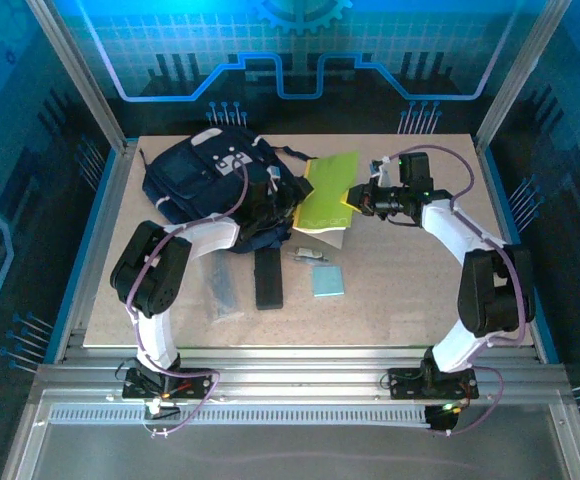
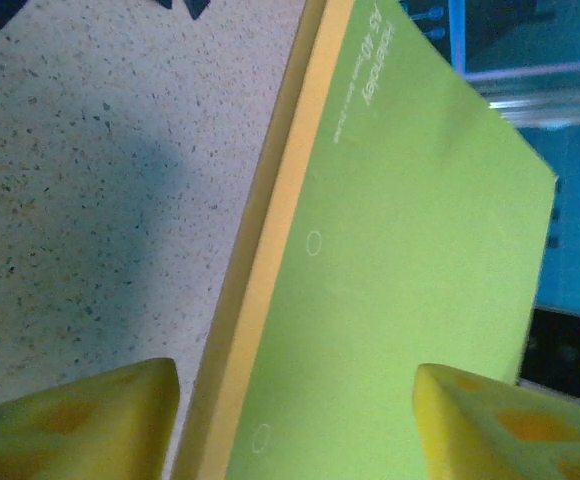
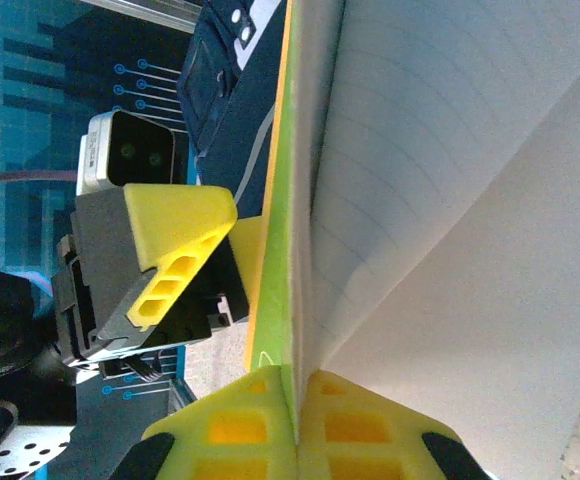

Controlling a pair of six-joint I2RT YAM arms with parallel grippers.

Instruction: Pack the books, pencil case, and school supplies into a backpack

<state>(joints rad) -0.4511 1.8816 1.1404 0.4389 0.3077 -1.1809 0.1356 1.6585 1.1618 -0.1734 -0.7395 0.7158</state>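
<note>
At far left the navy backpack (image 1: 195,175) lies on the table (image 1: 420,300), its mouth turned right toward the book. Just beside that mouth is the left gripper (image 2: 295,400), its yellow fingers (image 2: 80,420) spread well apart with nothing pinched. The book faces lie broadside ahead of it, not between its pads. Next comes the lime-green book (image 1: 332,185), its green cover facing up, with its yellow-orange spine on the left. At the right, the right gripper (image 3: 295,410) is clamped tight on the green book's right edge, and lined pages fan open beside it. The book's long axis runs near to far, and the backpack lies directly left of it. The likely next move is to lay the green book flat on the table just right of the backpack, with the left arm staying about where it is. The black pencil case (image 1: 268,277) waits on the table nearer the bases.
</note>
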